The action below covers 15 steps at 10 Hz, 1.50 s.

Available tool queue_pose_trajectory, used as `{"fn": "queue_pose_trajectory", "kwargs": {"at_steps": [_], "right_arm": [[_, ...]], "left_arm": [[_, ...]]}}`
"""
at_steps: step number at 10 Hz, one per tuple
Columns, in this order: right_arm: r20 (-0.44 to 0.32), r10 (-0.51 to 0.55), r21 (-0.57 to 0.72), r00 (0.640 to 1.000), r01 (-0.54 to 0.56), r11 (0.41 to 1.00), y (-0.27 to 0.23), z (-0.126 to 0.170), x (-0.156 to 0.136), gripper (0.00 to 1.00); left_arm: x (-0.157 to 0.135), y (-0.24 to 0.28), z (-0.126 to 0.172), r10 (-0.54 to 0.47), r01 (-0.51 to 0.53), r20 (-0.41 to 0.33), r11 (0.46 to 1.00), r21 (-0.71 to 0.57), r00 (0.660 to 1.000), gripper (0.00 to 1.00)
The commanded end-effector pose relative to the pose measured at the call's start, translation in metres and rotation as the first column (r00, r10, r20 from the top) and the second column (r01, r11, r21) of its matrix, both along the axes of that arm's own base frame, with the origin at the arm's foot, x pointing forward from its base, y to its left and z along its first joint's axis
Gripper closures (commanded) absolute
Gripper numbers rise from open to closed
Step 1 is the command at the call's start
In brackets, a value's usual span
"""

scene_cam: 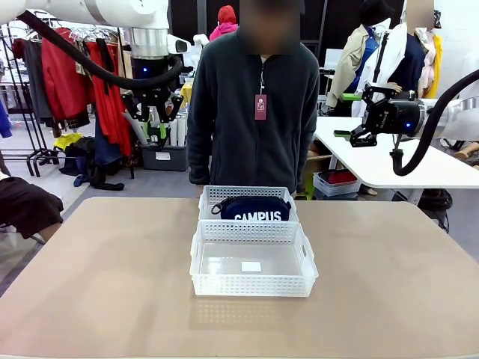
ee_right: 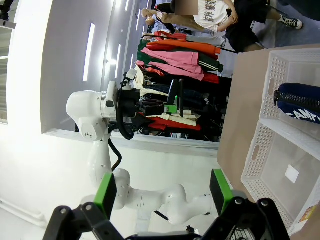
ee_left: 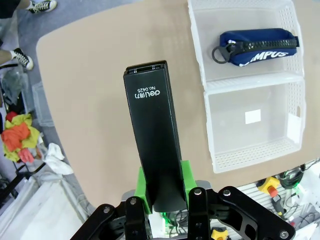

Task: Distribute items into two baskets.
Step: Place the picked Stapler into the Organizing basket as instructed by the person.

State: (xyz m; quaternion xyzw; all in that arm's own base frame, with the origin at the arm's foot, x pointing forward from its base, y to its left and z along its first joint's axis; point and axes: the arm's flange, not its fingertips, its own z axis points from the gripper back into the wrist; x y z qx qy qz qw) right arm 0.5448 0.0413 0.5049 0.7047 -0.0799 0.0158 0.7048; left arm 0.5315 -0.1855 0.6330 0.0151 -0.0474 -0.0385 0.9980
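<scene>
Left wrist view: left hand point(ee_left: 164, 184) clamps stapler point(ee_left: 151, 125).

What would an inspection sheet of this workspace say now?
Surface: tan table, no spill seen.
Job's things: pouch lies in the far basket; near basket holds only a white label; stapler is in the left gripper.
Clutter: nothing seen on the table.
Grippers: left gripper shut on the stapler, raised at the far left; right gripper open, raised at the right.
Cables: black cable on the left arm, another on the right arm, both off the table.
Surroundings: person at the far side; clothes rack; white table.
</scene>
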Motion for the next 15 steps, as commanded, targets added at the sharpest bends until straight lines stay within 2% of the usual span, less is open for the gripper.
{"fn": "queue_pose_trajectory", "kwargs": {"at_steps": [1, 15], "right_arm": [[0.0, 0.004, 0.011, 1.0, -0.004, 1.0, -0.0002, 0.0021, -0.0012, 0.0], [0.0, 0.004, 0.011, 1.0, -0.004, 1.0, -0.0002, 0.0021, -0.0012, 0.0]], "left_arm": [[-0.0036, 0.0008, 0.0019, -0.002, 0.002, 0.006, 1.0, -0.014, 1.0, 1.0], [-0.0036, 0.0008, 0.0019, -0.002, 0.002, 0.006, 1.0, -0.014, 1.0, 1.0]]}}
